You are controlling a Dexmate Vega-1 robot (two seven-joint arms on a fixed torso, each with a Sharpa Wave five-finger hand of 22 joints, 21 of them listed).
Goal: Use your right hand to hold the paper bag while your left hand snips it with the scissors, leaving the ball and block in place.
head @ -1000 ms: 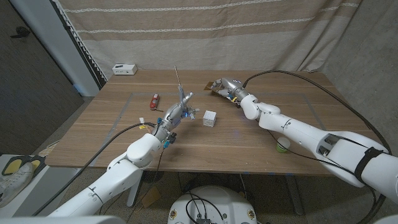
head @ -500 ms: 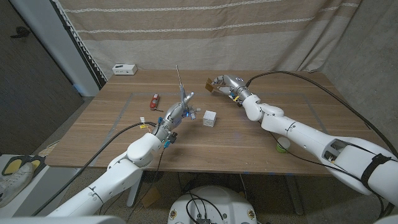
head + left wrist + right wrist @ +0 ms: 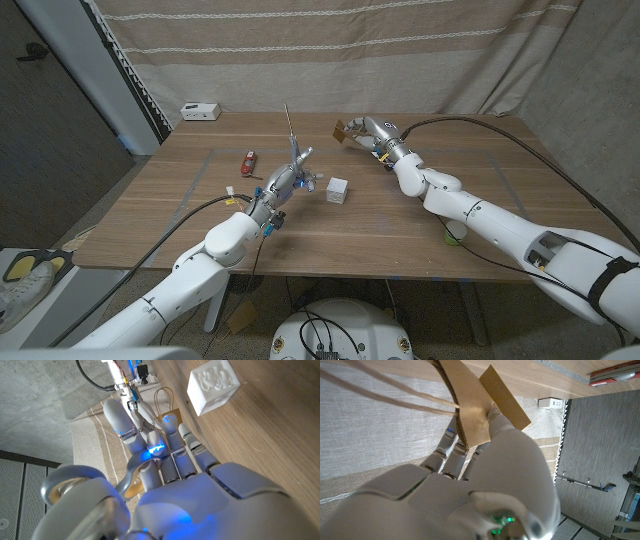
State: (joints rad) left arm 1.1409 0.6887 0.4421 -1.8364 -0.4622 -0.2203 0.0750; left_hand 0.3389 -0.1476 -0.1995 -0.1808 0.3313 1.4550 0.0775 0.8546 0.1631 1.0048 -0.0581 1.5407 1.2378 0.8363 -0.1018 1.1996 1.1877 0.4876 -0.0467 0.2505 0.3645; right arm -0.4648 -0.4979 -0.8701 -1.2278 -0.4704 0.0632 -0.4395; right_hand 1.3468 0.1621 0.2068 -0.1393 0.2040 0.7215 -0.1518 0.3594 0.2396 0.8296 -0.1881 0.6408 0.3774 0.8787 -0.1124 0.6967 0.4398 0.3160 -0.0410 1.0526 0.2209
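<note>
**Bag held up, scissors not yet at the paper**

Our biggest risk, as we judge it, is the gap between our two hands. The right hand (image 3: 366, 129) holds the paper bag (image 3: 341, 131) over the far side of the table (image 3: 400, 225), while the left hand (image 3: 281, 184) sits well apart from it, nearer the middle. To bring the blades across we must pass just beside the white block (image 3: 338, 190), and a careless sweep could knock it out of place. The grip on the bag also looks light, on one edge only, so a push from the blades might pull the paper free or fold it instead of cutting it. The green ball (image 3: 455, 235) lies under our right forearm near the front edge; a dropped elbow could roll it.

Our right hand is closed on the bag, fingers pinching the brown paper (image 3: 475, 415), its string handles trailing off. Our left hand is wrapped around the scissors (image 3: 290, 140), fingers through the handle, blades pointing up and away. We cannot tell whether the blades are parted.
</note>
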